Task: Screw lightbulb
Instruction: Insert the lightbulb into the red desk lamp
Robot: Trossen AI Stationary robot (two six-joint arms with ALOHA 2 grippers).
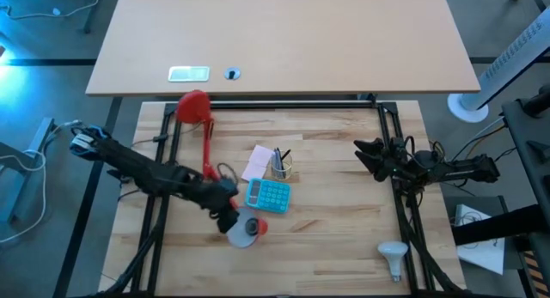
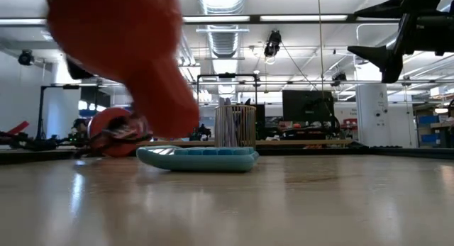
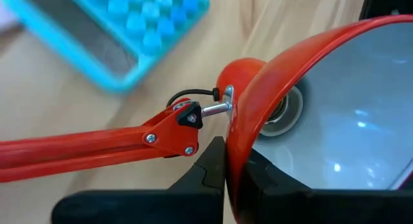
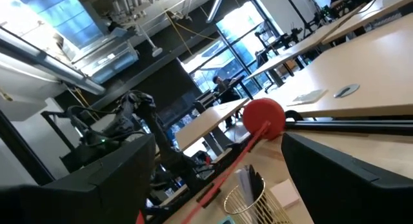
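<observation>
One pincer at work: left pincer [image 3: 226, 169] clamped on rim of red lamp shade [image 3: 322, 114], steadying socket. Right pincer [image 1: 368, 154] wide, raised, well apart. Lightbulb [image 1: 394, 257] lies untouched at near right of bench [image 1: 344, 246]. Step: holding shade. Next: right arm must fetch bulb.

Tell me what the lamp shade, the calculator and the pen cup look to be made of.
Lamp shade: likely painted metal, glossy red outside, shiny white inside with bright reflections; the left gripper clamps its rim.
Calculator: probably plastic, matte turquoise with rounded lighter-blue keys that could be rubbery.
Pen cup: thin vertical wires you can see through, gold-toned in the right wrist view, so probably metal wire.
</observation>
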